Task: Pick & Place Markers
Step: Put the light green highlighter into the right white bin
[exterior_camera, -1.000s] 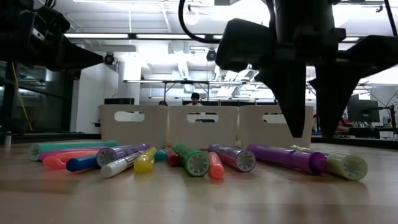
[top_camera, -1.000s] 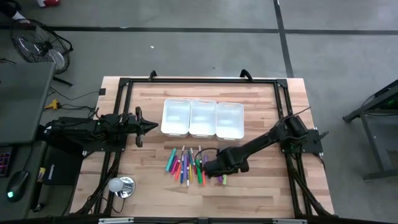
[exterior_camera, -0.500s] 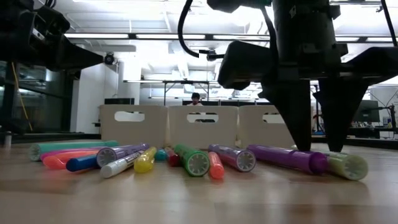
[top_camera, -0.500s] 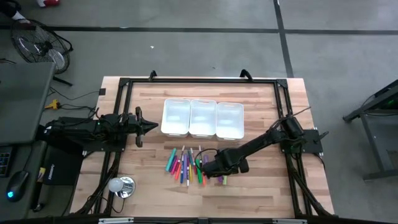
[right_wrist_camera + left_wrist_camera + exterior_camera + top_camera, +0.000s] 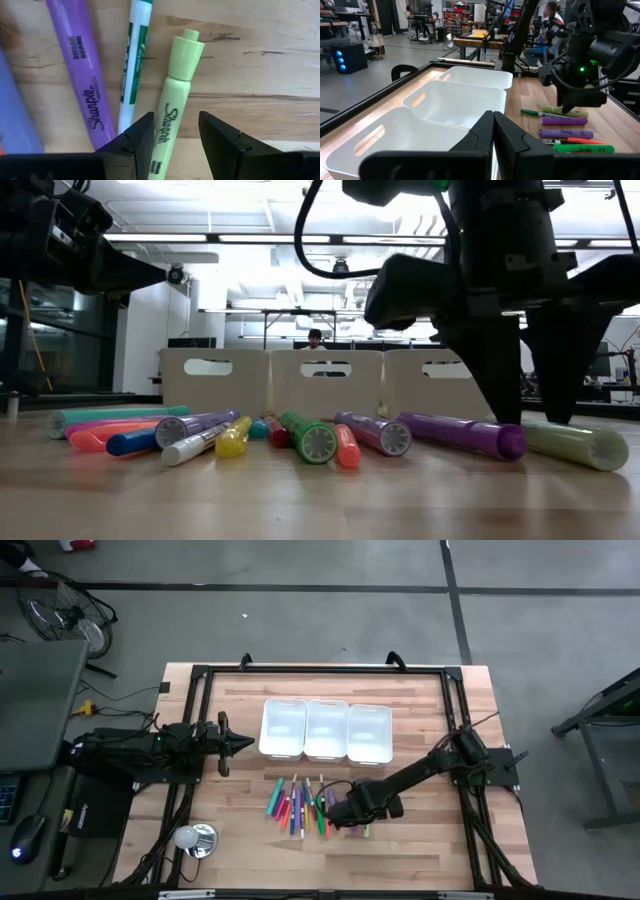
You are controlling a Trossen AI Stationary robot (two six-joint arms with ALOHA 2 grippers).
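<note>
Both arms are matte black, built of blocky jointed segments. The right arm (image 5: 425, 772) carries a black cable that loops out from its wrist, and a small green light glows on its housing. Its claw (image 5: 172, 135) ends in two dark, flat, angular fingers. The left claw (image 5: 492, 131) has two black wedge-shaped fingers tapering to thin tips.

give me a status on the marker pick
Right pincer open, down astride the light green marker, not yet closed. Left pincer shut, parked by the bins. Purple marker and thin green pen close alongside.
</note>
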